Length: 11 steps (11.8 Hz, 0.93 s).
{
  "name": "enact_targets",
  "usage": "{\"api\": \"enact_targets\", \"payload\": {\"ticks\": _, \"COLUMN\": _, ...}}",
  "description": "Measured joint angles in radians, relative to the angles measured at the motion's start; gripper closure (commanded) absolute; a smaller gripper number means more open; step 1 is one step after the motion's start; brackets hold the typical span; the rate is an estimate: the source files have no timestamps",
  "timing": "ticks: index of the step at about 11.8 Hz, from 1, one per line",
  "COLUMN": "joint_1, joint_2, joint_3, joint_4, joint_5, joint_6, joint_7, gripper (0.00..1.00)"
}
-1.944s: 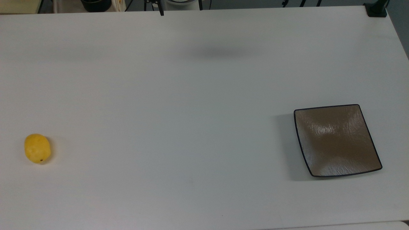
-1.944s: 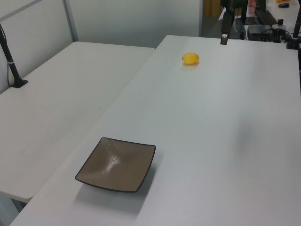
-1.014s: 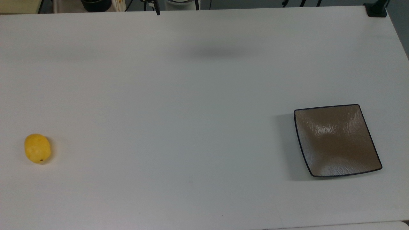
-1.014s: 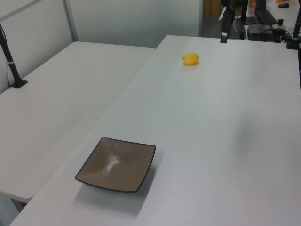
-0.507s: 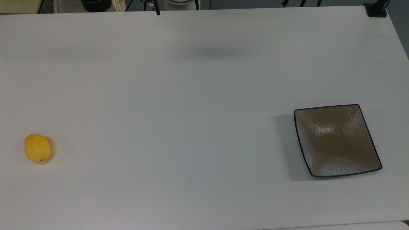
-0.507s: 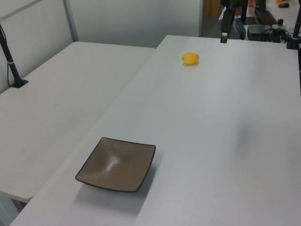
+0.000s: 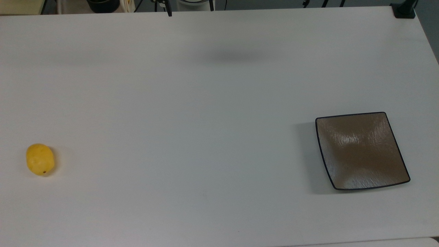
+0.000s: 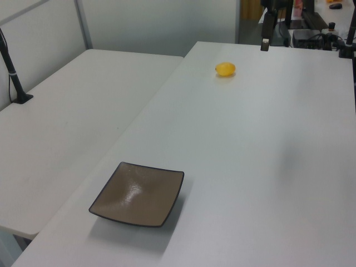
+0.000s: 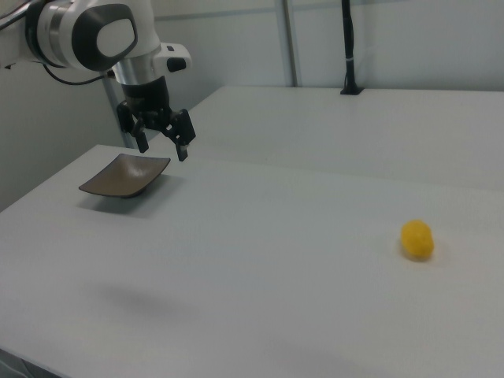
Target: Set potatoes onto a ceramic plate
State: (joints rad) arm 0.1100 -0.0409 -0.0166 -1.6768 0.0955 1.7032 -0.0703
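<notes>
In the top view the potato (image 7: 40,159) lies at the far left of the surface (image 7: 205,137), well apart from the plate (image 7: 362,151) at the right. The gripper (image 9: 161,142) hangs spread and empty; it should descend squarely across the potato's narrow width.

- Top view: overhead, straight down on surface (image 7: 205,120).
- Left view: oblique, plate (image 8: 137,193) nearest.
- Right view: low, opposite end, potato (image 9: 417,239) nearest.

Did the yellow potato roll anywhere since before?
No. In the top view the potato lies at the same spot on the white table, as far from the plate as before.
</notes>
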Motion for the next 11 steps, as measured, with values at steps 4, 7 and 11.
{"api": "enact_targets", "payload": {"ticks": 4, "joint_1": -0.003, "joint_2": 0.012, "joint_3": 0.000, "joint_4": -0.002, "joint_5": -0.008, "joint_6": 0.000, "joint_7": -0.013, "gripper": 0.00}}
{"api": "enact_targets", "payload": {"ticks": 7, "joint_1": -0.051, "joint_2": 0.012, "joint_3": -0.005, "joint_4": 0.004, "joint_5": -0.009, "joint_6": -0.022, "joint_7": -0.152, "gripper": 0.00}}
{"api": "enact_targets", "payload": {"ticks": 11, "joint_1": -0.125, "joint_2": 0.019, "joint_3": -0.008, "joint_4": 0.023, "joint_5": -0.011, "joint_6": -0.033, "joint_7": -0.408, "gripper": 0.00}}
